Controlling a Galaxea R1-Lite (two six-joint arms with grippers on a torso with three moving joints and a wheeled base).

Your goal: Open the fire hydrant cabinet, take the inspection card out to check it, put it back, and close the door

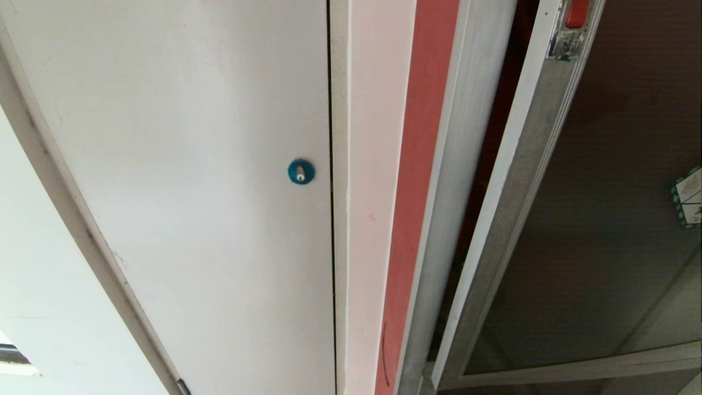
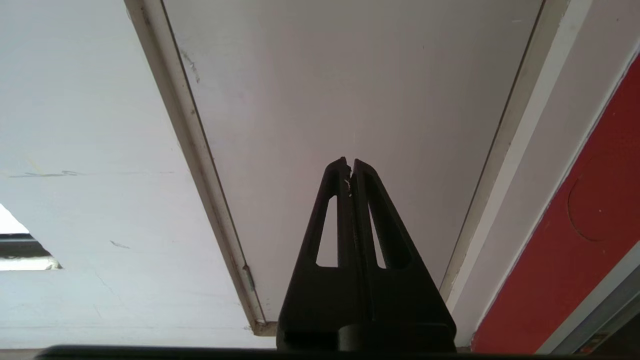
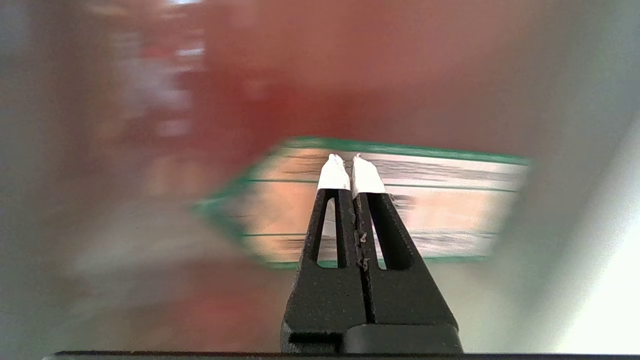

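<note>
Left tool [image 2: 351,167] pressed together, parked before the white door [image 1: 181,164] with its blue lock [image 1: 301,171]. Fire hydrant cabinet [image 1: 439,181] next; its door [image 1: 603,192] ajar. Right tool [image 3: 350,165] pressed together, empty, facing green-bordered sticker [image 3: 450,200], likely to push the door. Inspection card unseen.

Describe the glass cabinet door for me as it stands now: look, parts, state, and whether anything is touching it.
The aluminium-framed dark tinted glass door stands ajar at the head view's right, with a dark gap between its silver edge and the red-edged cabinet frame. A small red latch sits near the top of its frame, and a green-bordered white sticker is on the glass. Nothing touches it in the head view. The right gripper, shut and empty, points at that sticker; contact cannot be judged.
</note>
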